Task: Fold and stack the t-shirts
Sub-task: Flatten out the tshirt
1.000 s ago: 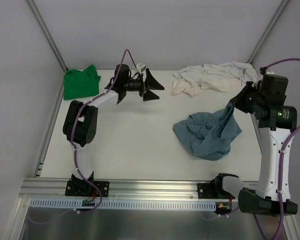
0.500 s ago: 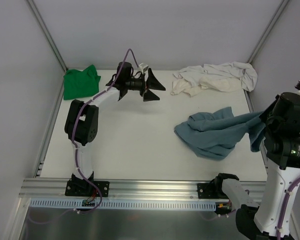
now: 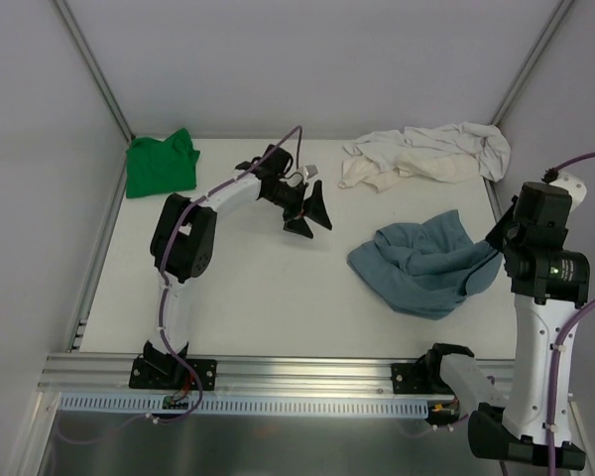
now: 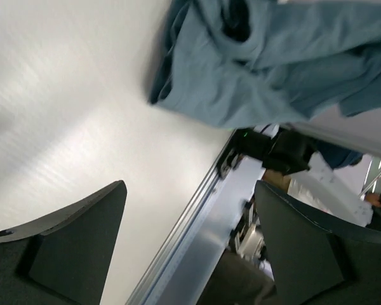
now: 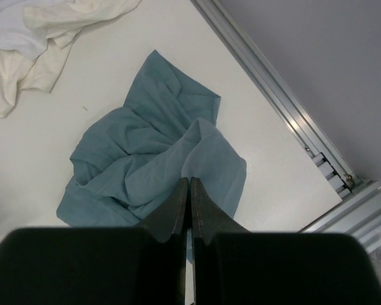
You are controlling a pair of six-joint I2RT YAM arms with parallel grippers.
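The white table [image 3: 258, 288] carried all three t-shirts. The slate-blue t-shirt [image 3: 416, 273] lay crumpled in a loose heap on the table's right half, and everything else is placed from it. Its right edge was drawn up off the surface into a taut ridge. The cream t-shirt [image 3: 426, 154] sprawled unfolded beyond the blue one, toward the back wall, near it but not touching. The green t-shirt [image 3: 161, 164] sat well apart from the blue one, far to its left in the back corner, folded into a compact rectangle.

The right gripper [image 5: 188, 181] stood at the blue shirt's right side, just above it. Its jaws were pressed together with a fold of that raised blue cloth pinched at the tips. The left gripper [image 3: 312, 220] hung over bare table to the left of the blue shirt and a little farther back. It was turned toward the shirt without touching it, jaws spread wide with nothing between them.
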